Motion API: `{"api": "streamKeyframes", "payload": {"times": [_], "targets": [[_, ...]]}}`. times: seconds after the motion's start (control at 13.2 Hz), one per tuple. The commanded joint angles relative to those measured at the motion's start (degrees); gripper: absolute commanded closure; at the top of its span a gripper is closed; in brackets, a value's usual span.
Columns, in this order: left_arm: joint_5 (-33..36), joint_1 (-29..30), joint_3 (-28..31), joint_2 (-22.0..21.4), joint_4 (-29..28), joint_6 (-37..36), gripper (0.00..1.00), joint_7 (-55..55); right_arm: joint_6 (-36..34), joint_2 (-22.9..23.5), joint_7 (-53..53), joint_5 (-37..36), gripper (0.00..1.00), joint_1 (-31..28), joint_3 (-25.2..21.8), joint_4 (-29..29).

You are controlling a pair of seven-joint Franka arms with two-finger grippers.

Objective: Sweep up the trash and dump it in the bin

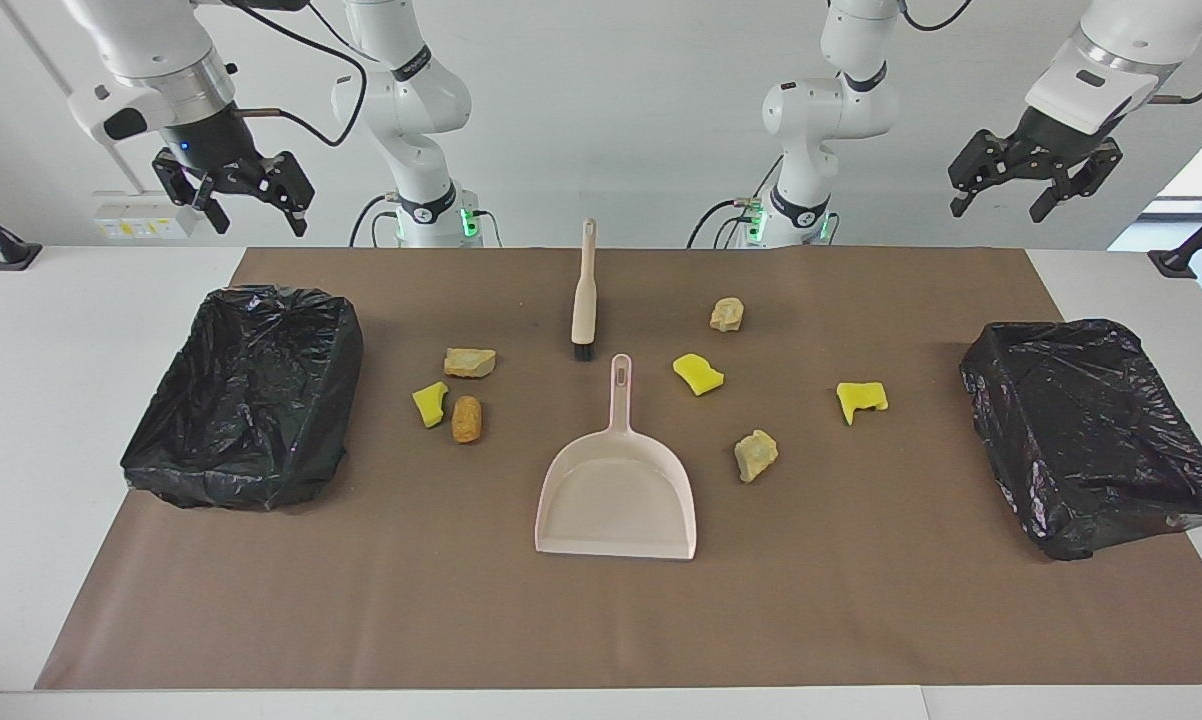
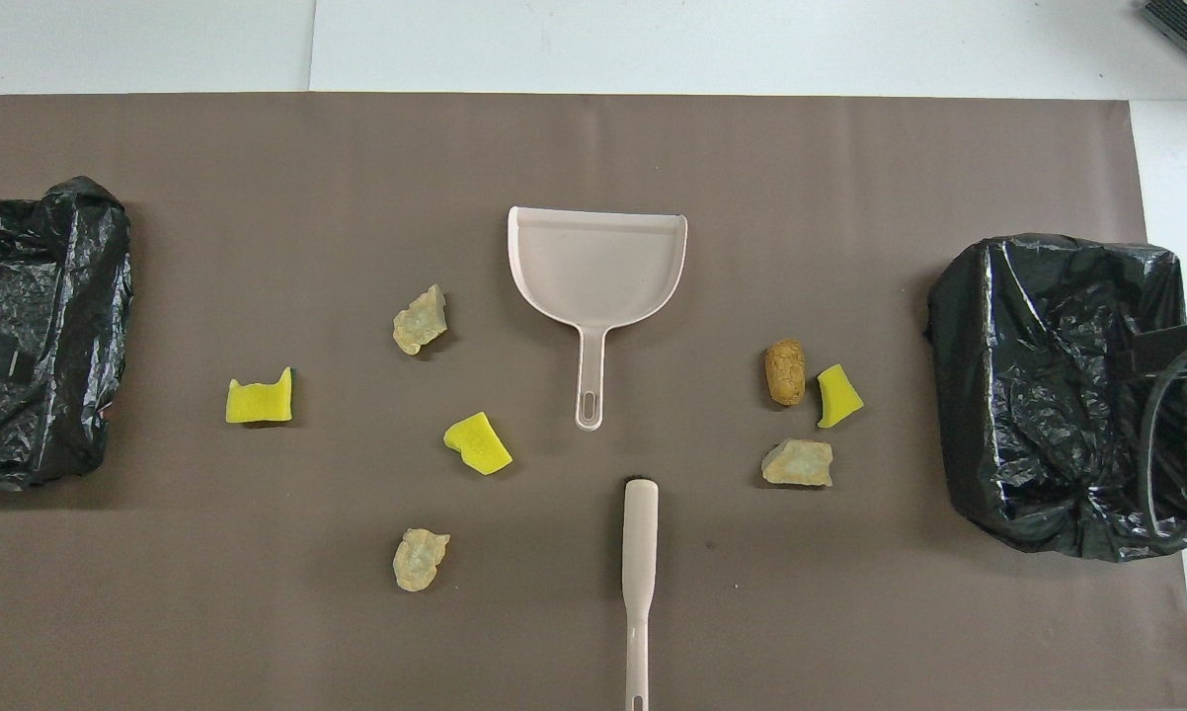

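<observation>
Several scraps of trash lie on the brown mat: yellow sponge pieces (image 1: 698, 374) (image 1: 861, 398) (image 1: 429, 403), tan chunks (image 1: 727, 314) (image 1: 756, 455) (image 1: 469, 362) and an orange chunk (image 1: 467, 418). A pale pink dustpan (image 1: 616, 490) lies mid-mat with its handle toward the robots. The beige brush (image 1: 585, 295) lies just nearer the robots, bristles toward the pan. One black-lined bin (image 1: 246, 395) sits at the right arm's end, another bin (image 1: 1096, 435) at the left arm's end. The right gripper (image 1: 258, 215) and the left gripper (image 1: 1001, 205) hang open and empty, high above the table.
From above, the dustpan (image 2: 593, 267) and brush (image 2: 639, 553) lie in line at the centre. Scraps such as a sponge piece (image 2: 258, 398) and the orange chunk (image 2: 785, 371) lie on both sides. The bins (image 2: 40, 326) (image 2: 1058, 385) overhang the mat's ends. White table surrounds the mat.
</observation>
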Motion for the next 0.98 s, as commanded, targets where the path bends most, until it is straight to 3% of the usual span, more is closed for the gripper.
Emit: {"api": "streamKeyframes", "payload": {"times": [0.0, 0.91], "targets": [[-0.34, 0.45, -0.46, -1.14, -1.52, 0.75, 0.00, 0.23, 0.42, -0.66, 0.24, 0.02, 0.00, 0.05, 0.05, -0.64], [-0.42, 0.18, -0.55, -1.22, -1.52, 0.84, 0.00, -0.30, 0.42, -0.66, 0.24, 0.02, 0.00, 0.05, 0.05, -0.64]]}}
